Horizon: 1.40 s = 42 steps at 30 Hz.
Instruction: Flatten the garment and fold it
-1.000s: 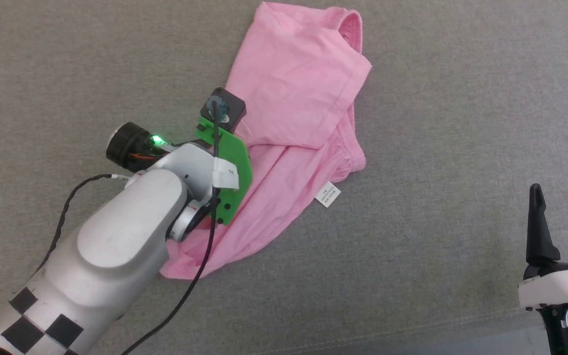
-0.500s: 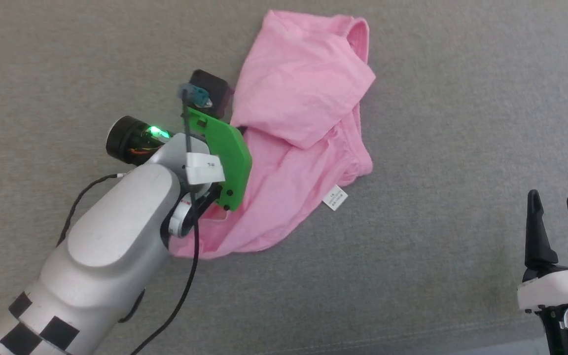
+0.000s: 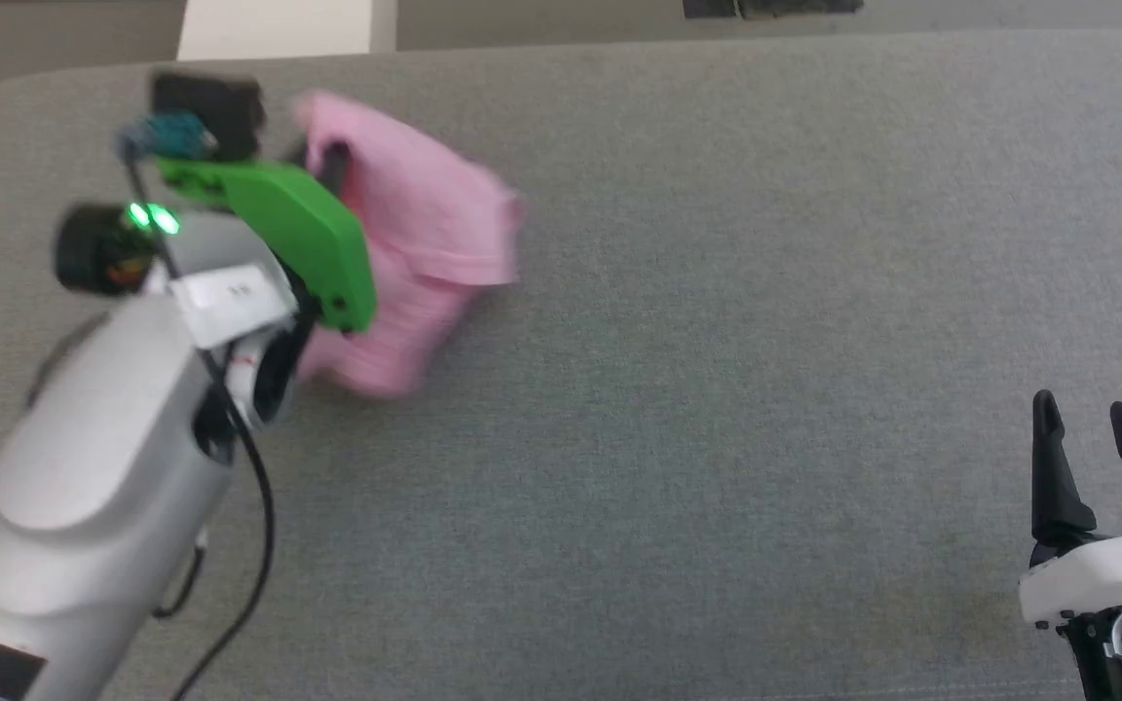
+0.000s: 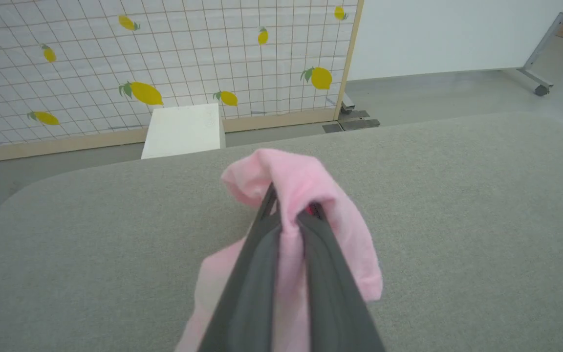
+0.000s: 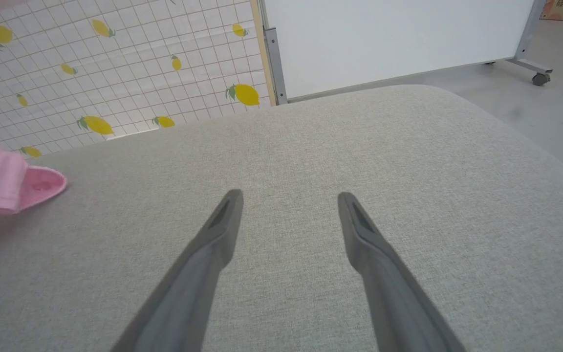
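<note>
The pink garment [image 3: 415, 234] hangs bunched and motion-blurred at the far left of the grey surface, lifted by my left gripper [image 3: 322, 166]. In the left wrist view my left gripper [image 4: 291, 208] is shut on a fold of the garment [image 4: 301, 181], which drapes over both fingers. Its white label is hidden. My right gripper [image 3: 1092, 438] stands open at the lower right, far from the cloth; between its fingers [image 5: 223, 220] lies bare surface. A corner of the garment [image 5: 12, 181] shows at the left edge of the right wrist view.
The grey padded surface [image 3: 717, 341] has a rounded far-left corner and a far edge near the top. Beyond it stand a white box [image 4: 184, 129], a lemon-patterned grid panel [image 4: 164, 58] and a white board on castors [image 5: 384, 39].
My left gripper has lifted the garment and carried it up and to the left; the cloth went from lying spread to hanging bunched. The head camera has also shifted. The right gripper stays open.
</note>
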Motion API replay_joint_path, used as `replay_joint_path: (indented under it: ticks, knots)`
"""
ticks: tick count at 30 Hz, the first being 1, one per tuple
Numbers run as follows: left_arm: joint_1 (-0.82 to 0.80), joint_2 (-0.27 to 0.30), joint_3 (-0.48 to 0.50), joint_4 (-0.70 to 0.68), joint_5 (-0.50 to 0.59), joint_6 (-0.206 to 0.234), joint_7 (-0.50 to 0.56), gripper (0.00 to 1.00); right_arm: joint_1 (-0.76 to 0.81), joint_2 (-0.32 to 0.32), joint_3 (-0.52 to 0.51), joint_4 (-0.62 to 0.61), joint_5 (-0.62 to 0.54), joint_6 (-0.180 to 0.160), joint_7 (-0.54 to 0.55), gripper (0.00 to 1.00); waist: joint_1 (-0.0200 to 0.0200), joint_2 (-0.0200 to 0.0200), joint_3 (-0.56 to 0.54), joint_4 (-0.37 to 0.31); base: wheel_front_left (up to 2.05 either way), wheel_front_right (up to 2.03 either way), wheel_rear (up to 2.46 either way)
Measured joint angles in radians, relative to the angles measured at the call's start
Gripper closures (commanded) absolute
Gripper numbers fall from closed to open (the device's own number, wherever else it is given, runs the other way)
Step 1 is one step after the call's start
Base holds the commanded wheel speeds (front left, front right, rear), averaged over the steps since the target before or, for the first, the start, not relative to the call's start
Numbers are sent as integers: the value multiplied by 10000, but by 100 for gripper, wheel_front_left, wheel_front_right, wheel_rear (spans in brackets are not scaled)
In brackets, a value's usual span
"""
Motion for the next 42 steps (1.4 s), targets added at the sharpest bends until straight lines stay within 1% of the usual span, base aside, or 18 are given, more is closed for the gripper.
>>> replay_joint_path:
  ticks: [3,6,10,15,19,20,21,22,25,31,37,40,42]
  knots:
    - [-443,73,165,-539,86,161,-71,100,32,0,25,-13,2,0,27,0,0,0,-181,91,0,0,0]
    - [-642,-117,-165,-988,105,226,341,100,42,0,69,-12,19,0,38,0,0,0,-266,101,0,0,0]
    - [-562,-819,-1174,-1034,385,412,984,100,37,0,184,44,127,0,-10,0,-1,0,-175,-11,0,0,0]
    - [56,-1937,-2378,-385,619,721,1266,100,-143,2,376,232,339,0,-219,0,0,0,143,-320,0,0,0]
    - [446,-2692,-3223,113,685,671,1365,100,-364,4,560,430,439,0,-431,0,0,0,425,-613,0,0,0]
    - [523,-2880,-3438,228,685,596,1415,92,-393,4,591,495,449,0,-487,0,0,0,502,-692,0,0,0]
    - [585,-3033,-3653,339,690,500,1440,56,-419,4,627,564,476,0,-552,0,0,0,573,-770,0,0,0]
    - [635,-3139,-3799,430,694,441,1442,0,-434,4,663,614,504,0,-569,0,0,1,628,-832,0,0,0]
    - [709,-3402,-4184,658,694,192,1440,0,-488,4,719,780,522,0,-673,0,0,1,792,-1023,0,0,0]
    - [722,-3501,-4255,700,686,-98,1220,0,-520,4,640,1011,508,0,-727,0,0,1,744,-1072,0,0,0]
    - [514,-3455,-3850,303,581,-276,943,0,-522,4,539,1076,368,0,-548,0,0,1,302,-806,0,0,0]
    - [309,-3287,-3484,125,504,-276,817,0,-517,4,497,1066,267,0,-407,0,0,0,-35,-617,0,0,0]
    - [148,-3055,-3154,15,493,-259,711,0,-501,6,462,1030,192,0,-284,0,0,0,-290,-480,0,0,0]
